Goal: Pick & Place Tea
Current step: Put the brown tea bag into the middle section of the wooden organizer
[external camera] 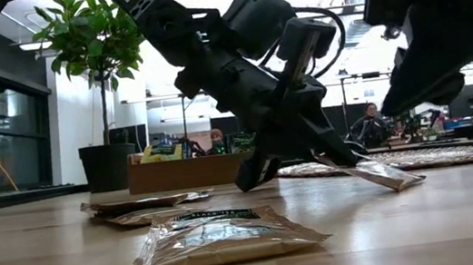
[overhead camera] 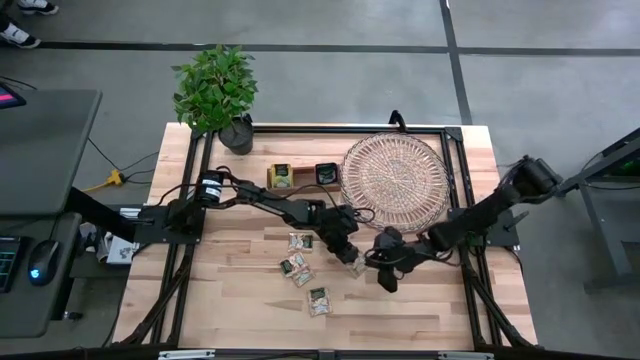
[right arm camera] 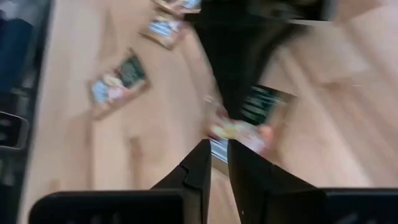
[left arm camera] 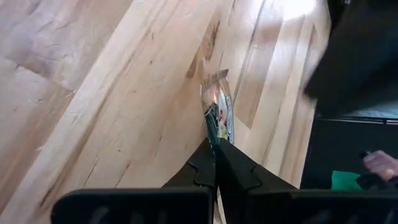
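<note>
Near the desk's (overhead camera: pixel 230 320) centre, at about seven o'clock from the wicker tray (overhead camera: pixel 396 180), we have the left hand (overhead camera: pixel 350 256) pressed together on the edge of one tea sachet (external camera: pixel 379 173); in the low view the packet hangs tilted from the fingertips with its far corner touching or nearly touching the wood. To do this step well, we judge we should lift straight up before swinging, keep the pinch firm because only a thin edge is caught, and steer clear of the right hand (overhead camera: pixel 387 277), which sits just beside ours at about four o'clock. Its fingers stand slightly apart in the right wrist view, holding nothing we can make out. Our left arm reaches in from nine o'clock, elbow raised, wrist pitched steeply down. Four more sachets (overhead camera: pixel 300 262) lie flat at about eight o'clock from the held one, and the wooden box (overhead camera: pixel 303 176) sits at nine o'clock of the tray.
</note>
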